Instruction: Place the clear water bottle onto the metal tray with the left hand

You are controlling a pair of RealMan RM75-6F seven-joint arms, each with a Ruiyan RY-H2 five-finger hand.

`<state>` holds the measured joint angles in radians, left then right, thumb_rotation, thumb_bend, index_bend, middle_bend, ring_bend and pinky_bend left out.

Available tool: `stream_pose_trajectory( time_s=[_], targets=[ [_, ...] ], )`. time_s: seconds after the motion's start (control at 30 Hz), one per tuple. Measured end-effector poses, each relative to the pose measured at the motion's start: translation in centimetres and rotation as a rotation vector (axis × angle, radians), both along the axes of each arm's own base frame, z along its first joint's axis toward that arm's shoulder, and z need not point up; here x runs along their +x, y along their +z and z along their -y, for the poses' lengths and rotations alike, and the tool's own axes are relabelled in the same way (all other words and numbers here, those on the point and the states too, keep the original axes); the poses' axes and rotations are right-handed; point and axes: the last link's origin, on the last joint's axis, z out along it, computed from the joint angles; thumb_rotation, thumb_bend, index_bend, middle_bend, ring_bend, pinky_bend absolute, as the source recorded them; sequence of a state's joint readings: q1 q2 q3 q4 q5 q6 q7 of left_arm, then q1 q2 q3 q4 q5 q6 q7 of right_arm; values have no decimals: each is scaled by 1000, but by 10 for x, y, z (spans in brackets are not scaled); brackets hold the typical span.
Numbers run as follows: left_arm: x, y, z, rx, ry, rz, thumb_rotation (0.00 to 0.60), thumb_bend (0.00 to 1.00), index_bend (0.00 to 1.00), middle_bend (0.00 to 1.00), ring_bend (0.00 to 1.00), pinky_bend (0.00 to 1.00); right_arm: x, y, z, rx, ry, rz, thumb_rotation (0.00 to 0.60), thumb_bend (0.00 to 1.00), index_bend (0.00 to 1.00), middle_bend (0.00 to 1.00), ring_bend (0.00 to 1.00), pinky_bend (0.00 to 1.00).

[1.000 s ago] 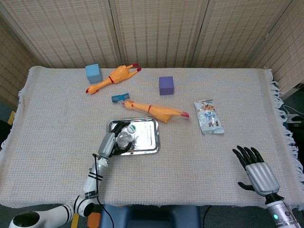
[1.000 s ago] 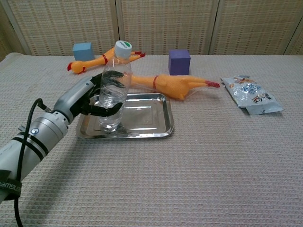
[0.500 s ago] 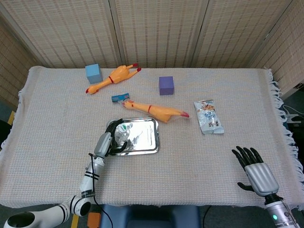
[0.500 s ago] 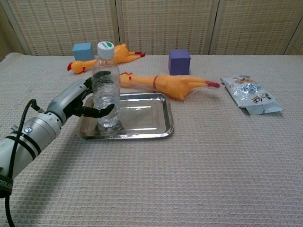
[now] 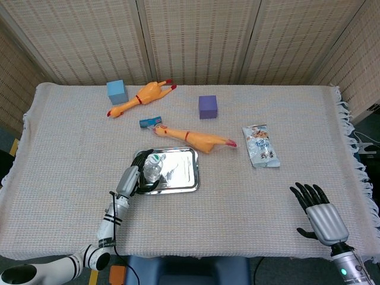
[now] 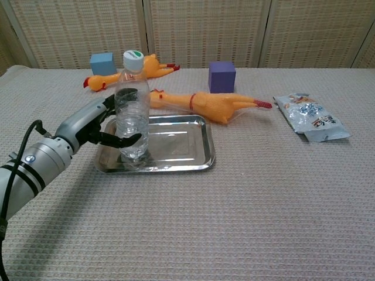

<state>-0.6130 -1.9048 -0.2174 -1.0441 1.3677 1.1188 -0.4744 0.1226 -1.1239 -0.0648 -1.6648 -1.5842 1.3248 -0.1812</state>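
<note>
The clear water bottle (image 6: pixel 132 111) with a white-and-green cap stands upright on the left part of the metal tray (image 6: pixel 181 140). From above, the bottle (image 5: pixel 153 168) is over the left end of the tray (image 5: pixel 181 169). My left hand (image 6: pixel 96 126) reaches in from the left; its fingers are spread, some behind the bottle, and the thumb passes in front of the bottle's lower part. The grasp looks loose. In the head view the left hand (image 5: pixel 132 178) lies at the tray's left rim. My right hand (image 5: pixel 317 217) hangs open near the table's front right edge, holding nothing.
A yellow rubber chicken (image 6: pixel 211 105) lies just behind the tray, and another (image 5: pixel 142 95) lies at the back beside a blue cube (image 5: pixel 117 91). A purple cube (image 5: pixel 208 106) and a snack packet (image 5: pixel 260 145) are to the right. A small blue item (image 5: pixel 149 122) lies behind the tray.
The bottle went from tilted in my left hand's grip to standing upright on the tray. The fingers have loosened around it. The right hand has not moved.
</note>
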Motion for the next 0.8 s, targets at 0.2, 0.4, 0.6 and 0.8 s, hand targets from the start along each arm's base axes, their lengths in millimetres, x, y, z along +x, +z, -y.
stream_pose_trajectory(
  time_s=[0.2,0.4,0.6,0.8],
  targets=[
    [-8,12,3,6,-18,-44,600,305,0,0,0,0,0,-1,0,1,3,-3,600,28,0,0,0,0],
    [-28,27,8,14,-13,-120,600,303,0,0,0,0,2,-2,-1,2,6,-8,600,28,0,0,0,0],
    [-43,40,11,36,-5,-160,600,300,0,0,0,0,2,-3,-2,3,14,-6,600,28,0,0,0,0],
    [-104,93,42,124,4,-443,600,315,0,0,0,0,4,-2,-2,-4,23,-3,600,28,0,0,0,0]
  ],
)
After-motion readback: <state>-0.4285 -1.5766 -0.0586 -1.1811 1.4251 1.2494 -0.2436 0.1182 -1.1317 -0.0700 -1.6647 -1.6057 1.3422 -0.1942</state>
